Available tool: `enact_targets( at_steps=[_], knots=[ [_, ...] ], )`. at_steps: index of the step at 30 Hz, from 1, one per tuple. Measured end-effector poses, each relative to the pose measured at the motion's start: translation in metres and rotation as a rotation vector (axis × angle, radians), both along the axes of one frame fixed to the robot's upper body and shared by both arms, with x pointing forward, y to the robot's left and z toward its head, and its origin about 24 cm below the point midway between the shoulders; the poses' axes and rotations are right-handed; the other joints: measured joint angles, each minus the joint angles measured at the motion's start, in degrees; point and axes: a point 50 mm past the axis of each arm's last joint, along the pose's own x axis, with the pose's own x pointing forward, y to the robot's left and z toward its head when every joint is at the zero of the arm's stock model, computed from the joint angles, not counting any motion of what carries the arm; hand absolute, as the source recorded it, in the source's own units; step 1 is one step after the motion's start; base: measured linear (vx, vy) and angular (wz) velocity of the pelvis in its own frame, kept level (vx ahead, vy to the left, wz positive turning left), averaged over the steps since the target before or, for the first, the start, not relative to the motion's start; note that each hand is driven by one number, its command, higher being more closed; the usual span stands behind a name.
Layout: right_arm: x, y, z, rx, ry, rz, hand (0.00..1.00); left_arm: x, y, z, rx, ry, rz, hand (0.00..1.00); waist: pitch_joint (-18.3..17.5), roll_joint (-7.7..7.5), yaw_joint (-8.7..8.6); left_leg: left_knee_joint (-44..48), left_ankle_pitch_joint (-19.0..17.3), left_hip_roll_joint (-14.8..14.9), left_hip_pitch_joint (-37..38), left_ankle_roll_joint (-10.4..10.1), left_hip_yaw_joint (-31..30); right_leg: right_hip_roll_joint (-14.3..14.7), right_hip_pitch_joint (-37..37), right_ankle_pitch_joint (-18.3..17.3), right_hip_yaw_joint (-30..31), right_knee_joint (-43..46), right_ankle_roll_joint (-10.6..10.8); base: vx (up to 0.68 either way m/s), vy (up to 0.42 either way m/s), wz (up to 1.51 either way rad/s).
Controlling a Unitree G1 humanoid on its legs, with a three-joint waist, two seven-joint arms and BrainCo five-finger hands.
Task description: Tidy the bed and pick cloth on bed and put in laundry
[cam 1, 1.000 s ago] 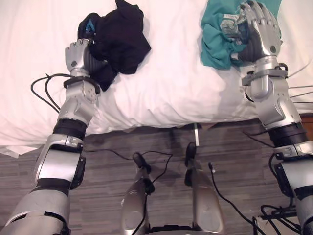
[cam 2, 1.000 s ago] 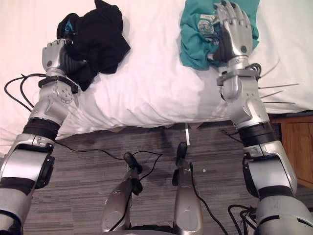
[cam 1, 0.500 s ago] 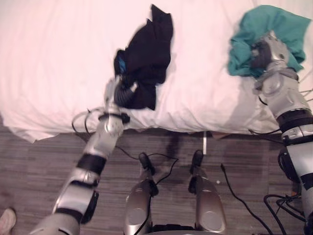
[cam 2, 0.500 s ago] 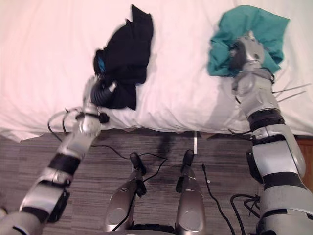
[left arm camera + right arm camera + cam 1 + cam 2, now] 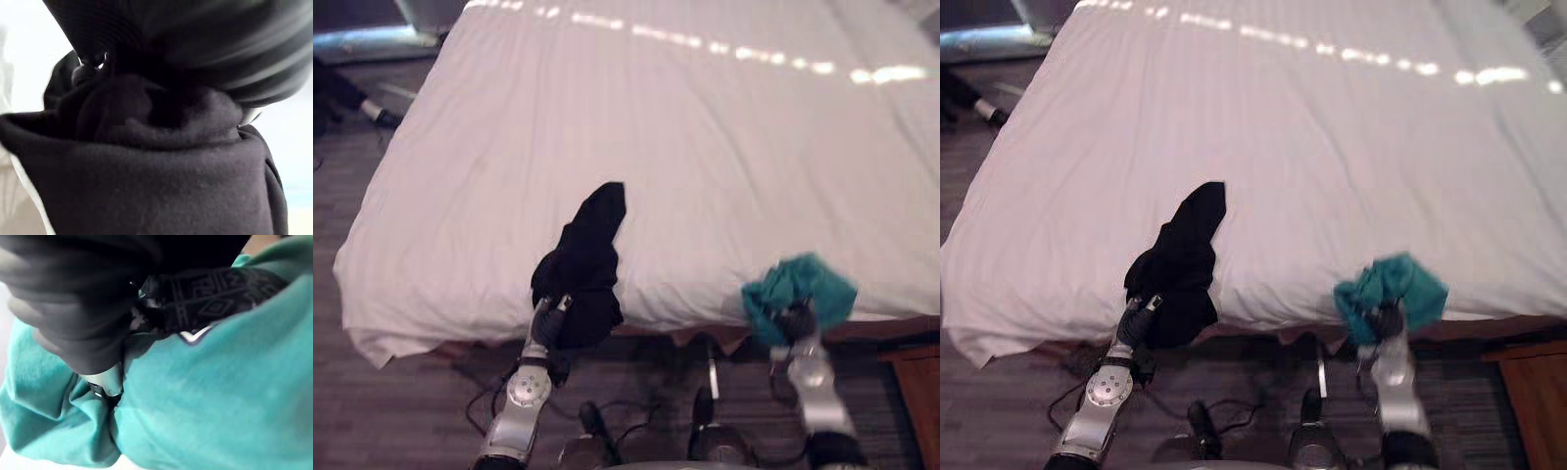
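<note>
Fleecy matt black cloth [image 5: 582,264], smoother teal cloth [image 5: 800,291], smooth white bedsheet [image 5: 656,147].

Note for you: left hand [image 5: 549,328] is gripping the crumpled black cloth garment [image 5: 583,262] by its near edge. Right hand [image 5: 795,321] is sunk in the bunched teal cloth garment [image 5: 800,284], grasp unreadable. White-sheeted bed [image 5: 656,127] runs off the far and right edges. Both wrist views are smeared.
</note>
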Motion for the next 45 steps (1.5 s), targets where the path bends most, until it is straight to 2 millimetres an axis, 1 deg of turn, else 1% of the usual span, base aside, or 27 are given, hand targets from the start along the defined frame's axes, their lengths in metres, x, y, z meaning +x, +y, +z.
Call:
enact_targets(
  at_steps=[1,4,7,9,12,15,19,23,24,25,26,27,29,30,31,32,33,34,35,36,37,38,40,41,43,44,45],
  knots=[
    [-0.018,0.006,-0.012,0.026,0.058,0.005,1.00,-0.004,-0.004,-0.004,-0.023,0.021,-0.001,1.00,-0.62,-0.29,-0.69,0.00,-0.05,0.02,0.62,0.01,0.20,0.06,0.47,0.02,0.29,-0.18,-0.02,-0.03,-0.024,-0.14],
    [-0.038,0.013,-0.024,0.062,0.122,0.014,1.00,-0.013,-0.010,-0.012,-0.052,0.059,-0.001,1.00,-1.46,-0.09,-1.27,-0.01,-0.05,0.05,1.28,0.00,0.50,0.13,0.83,0.15,0.64,-0.25,-0.20,-0.03,-0.017,-0.10],
    [-0.062,0.021,-0.037,0.104,0.194,0.015,1.00,-0.031,-0.015,-0.026,-0.086,0.132,0.027,1.00,-3.14,0.64,-1.25,-0.09,-0.27,0.12,1.68,-0.28,0.34,0.21,1.31,-0.18,0.60,-0.29,-0.28,-0.03,-0.019,0.00],
    [-0.068,0.025,-0.039,0.118,0.209,0.009,1.00,-0.038,-0.016,-0.033,-0.096,0.175,0.041,1.00,-3.32,0.85,-1.31,-0.39,-0.38,0.11,1.37,-0.21,-0.36,0.01,1.25,-0.93,0.71,1.05,0.03,-0.07,-0.034,0.16],
    [-0.073,0.026,-0.041,0.123,0.220,-0.004,1.00,-0.052,-0.019,-0.045,-0.148,0.243,0.077,1.00,-3.47,0.91,-1.33,-0.44,-0.63,0.08,0.83,-0.34,-3.47,1.44,0.19,-5.42,7.50,5.42,0.70,-0.03,-0.035,0.37],
    [-0.070,0.025,-0.039,0.116,0.216,0.001,1.00,-0.064,-0.017,-0.054,-0.193,0.297,0.125,1.00,-4.54,1.31,-0.61,-0.44,-0.60,-0.81,-0.14,-0.31,-5.81,0.97,0.55,-5.66,5.99,5.27,0.75,0.03,0.003,0.37],
    [-0.055,0.036,-0.037,0.124,0.202,0.053,1.00,-0.066,-0.012,-0.055,-0.229,0.294,0.199,1.00,-5.39,1.62,1.31,-0.43,-0.53,-1.54,-1.56,-0.22,-8.87,0.60,1.36,-5.71,4.67,4.39,0.81,0.06,-0.003,0.37],
    [-0.031,0.042,-0.029,0.108,0.138,0.070,1.00,-0.062,-0.015,-0.051,-0.310,0.259,0.273,1.00,-5.61,1.84,2.74,-0.44,2.63,-2.95,-7.40,2.63,-16.40,-1.28,1.47,-6.82,-4.76,6.64,0.66,0.09,-0.006,1.27],
    [-0.025,0.040,-0.026,0.099,0.121,0.056,1.00,-0.062,-0.015,-0.051,-0.325,0.257,0.299,1.00,-5.48,1.70,3.50,-0.38,-0.47,-2.40,-7.94,9.44,-9.15,-2.60,3.21,-6.86,-10.58,6.62,0.66,0.10,0.032,1.90],
    [-0.025,0.038,-0.025,0.089,0.117,0.050,1.00,-0.062,-0.015,-0.051,-0.330,0.256,0.302,1.00,-5.54,1.41,3.70,-0.21,-2.02,-2.36,-7.82,11.66,-5.36,-3.38,4.25,-6.67,-12.65,6.38,0.77,0.14,0.076,2.31],
    [-0.022,0.033,-0.023,0.064,0.108,0.043,1.00,-0.061,-0.015,-0.050,-0.338,0.251,0.307,1.00,-5.46,0.99,3.73,0.87,-4.65,-1.78,-7.55,15.29,3.95,-5.03,6.95,-6.59,-17.68,5.83,0.90,0.17,0.152,2.55],
    [-0.017,0.027,-0.019,0.034,0.092,0.037,1.00,-0.060,-0.015,-0.050,-0.340,0.246,0.316,1.00,-5.26,0.84,3.92,4.61,-5.02,0.61,-7.74,15.90,15.38,-6.04,9.73,-6.96,-23.13,5.95,1.40,0.18,0.186,2.51],
    [-0.011,0.024,-0.014,0.016,0.074,0.043,1.00,-0.062,-0.014,-0.051,-0.338,0.251,0.324,1.00,-5.69,1.83,3.93,8.62,-4.73,3.11,-8.10,15.70,23.61,-6.69,12.23,-7.11,-29.10,6.67,1.63,0.17,0.172,2.20],
    [-0.008,0.021,-0.012,0.002,0.068,0.051,1.00,-0.064,-0.014,-0.052,-0.339,0.257,0.327,1.00,-6.22,2.75,3.98,9.94,-2.24,3.35,-8.48,14.37,25.40,-7.18,14.44,-7.11,-35.13,7.95,1.63,0.21,0.165,2.23],
    [-0.008,0.021,-0.012,-0.001,0.069,0.053,1.00,-0.064,-0.014,-0.052,-0.339,0.257,0.327,1.00,-6.40,3.05,4.00,9.91,-0.39,3.23,-8.98,13.87,24.83,-7.23,15.22,-7.13,-36.92,8.56,1.65,0.25,0.148,2.44],
    [-0.008,0.024,-0.013,0.006,0.075,0.058,1.00,-0.064,-0.012,-0.051,-0.337,0.255,0.331,1.00,-6.25,2.68,4.36,9.28,-0.01,1.21,-10.18,12.94,20.16,-8.52,16.61,-7.11,-40.87,11.59,1.70,0.20,0.063,2.08],
    [-0.005,0.032,-0.014,0.020,0.074,0.084,1.00,-0.063,-0.008,-0.049,-0.335,0.240,0.346,1.00,-5.85,1.48,5.50,8.86,-0.12,-0.92,-10.70,13.08,16.19,-11.27,17.47,-7.10,-43.32,17.21,1.68,0.18,0.057,1.92],
    [-0.004,0.037,-0.014,0.031,0.073,0.094,1.00,-0.063,-0.005,-0.048,-0.332,0.232,0.354,1.00,-5.95,0.77,5.86,8.68,-0.24,-1.65,-10.83,13.22,15.01,-12.65,17.55,-7.10,-43.90,19.76,1.68,0.18,0.040,1.49],
    [0.000,0.046,-0.013,0.051,0.061,0.111,1.00,-0.064,0.001,-0.046,-0.321,0.223,0.377,1.00,-5.82,-1.20,7.08,7.99,-0.43,-3.70,-10.86,13.47,11.89,-16.51,17.46,-6.62,-44.60,26.90,0.96,0.26,0.028,1.58],
    [0.005,0.053,-0.011,0.066,0.045,0.123,1.00,-0.065,0.006,-0.047,-0.312,0.227,0.400,1.00,-5.07,-2.69,6.90,7.39,-1.17,-5.86,-10.84,14.37,6.87,-20.49,16.95,-3.27,-43.88,36.21,-4.20,0.28,0.011,2.03],
    [0.006,0.059,-0.010,0.080,0.036,0.130,1.00,-0.063,0.008,-0.046,-0.304,0.222,0.403,1.00,-4.33,-3.30,6.43,7.33,-1.39,-6.74,-10.95,14.54,2.89,-22.05,15.20,-4.71,-40.46,43.01,-9.03,0.24,0.002,1.84],
    [0.008,0.062,-0.008,0.088,0.026,0.134,1.00,-0.061,0.010,-0.045,-0.293,0.219,0.399,1.00,-3.88,-3.52,6.32,7.26,-1.40,-6.97,-11.00,14.56,1.02,-21.52,13.07,-7.63,-36.86,45.71,-8.92,0.16,-0.031,1.75],
    [0.010,0.066,0.000,0.107,-0.023,0.127,1.00,-0.058,0.014,-0.043,-0.263,0.216,0.403,1.00,-2.71,-2.09,3.95,6.91,-1.56,-7.28,-11.01,14.28,-7.39,-11.38,1.50,-15.66,-15.00,46.95,-3.11,0.19,-0.075,1.91],
    [0.009,0.065,0.000,0.111,-0.029,0.121,1.00,-0.057,0.014,-0.043,-0.260,0.216,0.399,1.00,-2.66,-2.30,3.46,6.54,-1.52,-7.76,-10.43,14.22,-8.95,-9.74,-0.08,-16.74,-12.08,45.40,-2.50,0.22,-0.089,1.73],
    [0.002,0.059,-0.001,0.126,-0.029,0.081,1.00,-0.057,0.006,-0.046,-0.256,0.236,0.368,1.00,-2.41,-2.55,2.36,4.90,-0.72,-10.29,-8.13,12.28,-13.05,-5.92,-4.29,-19.21,-3.37,30.25,1.38,0.24,-0.099,1.35],
    [0.000,0.059,-0.002,0.134,-0.028,0.071,1.00,-0.056,0.003,-0.048,-0.257,0.243,0.359,1.00,-2.39,-2.52,2.16,4.73,-0.66,-10.79,-7.80,12.10,-14.04,-5.35,-4.82,-19.19,-1.73,26.93,1.88,0.19,-0.118,1.16],
    [-0.005,0.056,-0.005,0.145,-0.017,0.036,1.00,-0.054,-0.003,-0.050,-0.256,0.258,0.326,1.00,-2.39,-2.65,1.97,4.31,-0.48,-11.70,-7.16,11.71,-15.91,-3.80,-5.14,-18.02,2.55,19.19,3.01,0.11,-0.133,0.83]
  ],
)
